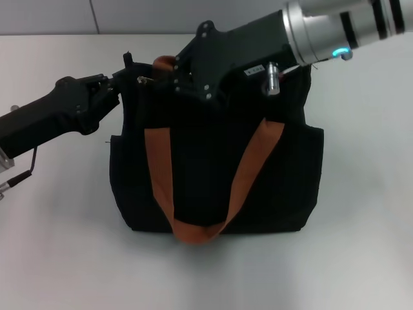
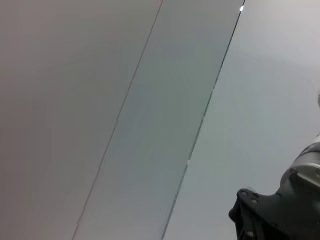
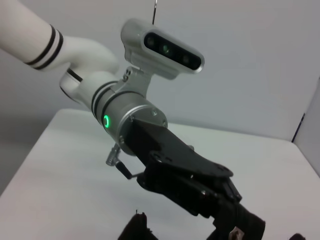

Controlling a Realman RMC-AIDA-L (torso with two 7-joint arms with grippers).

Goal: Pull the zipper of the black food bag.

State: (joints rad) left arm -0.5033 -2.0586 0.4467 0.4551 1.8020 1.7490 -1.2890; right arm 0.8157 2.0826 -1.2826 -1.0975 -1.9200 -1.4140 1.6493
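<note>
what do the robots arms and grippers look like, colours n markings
Both grippers are matte black angular housings with visible screws. The right gripper sits on a silver cuff with a blue-lit ring and black bands. The left gripper joins a silver cuff with a green light, a white arm with black stripes and a white camera module.

The right gripper (image 1: 169, 72) hides the zipper track.

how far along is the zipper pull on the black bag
Early stage, by the look of it. Done: both arms have reached the top edge of the black food bag, which stands upright on the table. In hand: the left gripper sits at the bag's upper left corner, next to a small silver piece that may be the zipper; the right gripper covers the top. Left: the pull itself; how far the track has run is hidden.
</note>
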